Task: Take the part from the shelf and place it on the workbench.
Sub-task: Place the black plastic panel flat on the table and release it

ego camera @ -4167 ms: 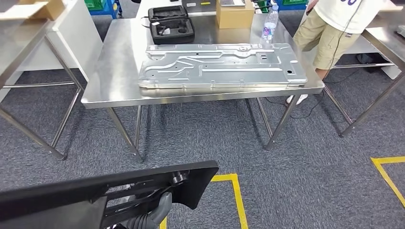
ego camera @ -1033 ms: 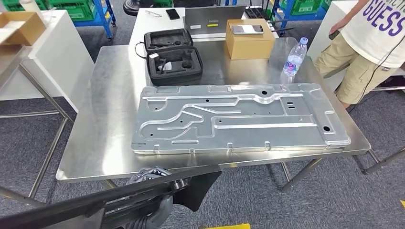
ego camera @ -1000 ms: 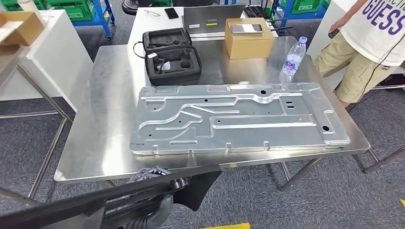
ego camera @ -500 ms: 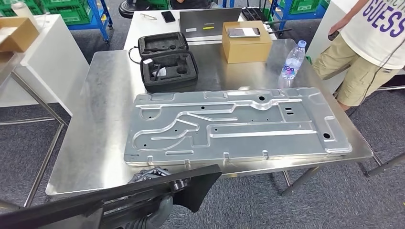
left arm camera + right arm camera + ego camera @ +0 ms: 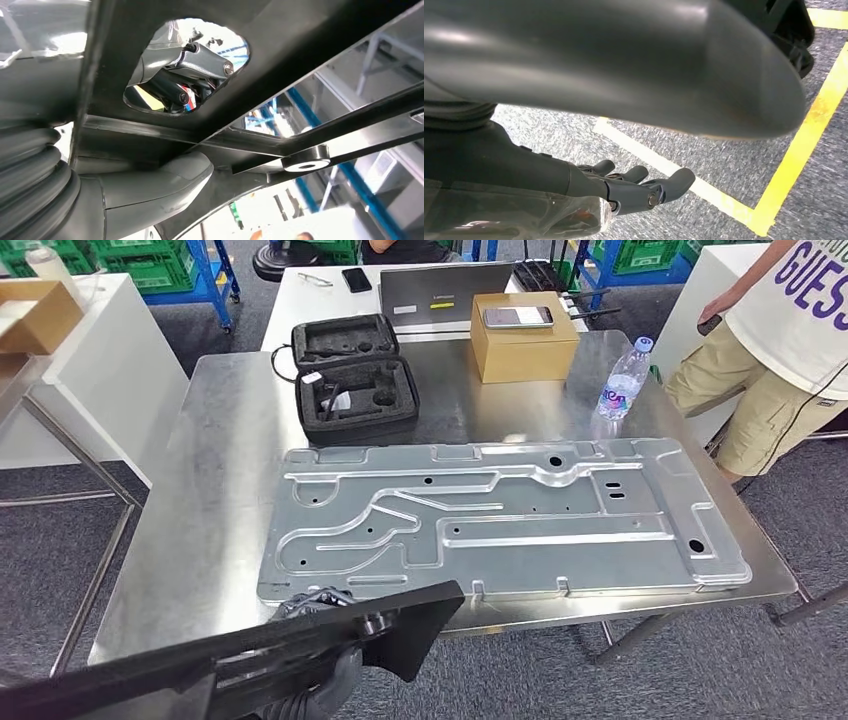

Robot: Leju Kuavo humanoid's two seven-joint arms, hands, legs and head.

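The left hand [image 5: 320, 685] grips the black part [image 5: 230, 655] at 7 o'clock, its tip over the steel workbench [image 5: 215, 500] edge. The right hand [image 5: 624, 187] hangs over the floor, fingers loosely apart, holding nothing. Farther, at 12 o'clock, lies a stamped metal panel [image 5: 500, 520]

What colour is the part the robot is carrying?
Black; the part, held by the left hand, shows best in the head view.
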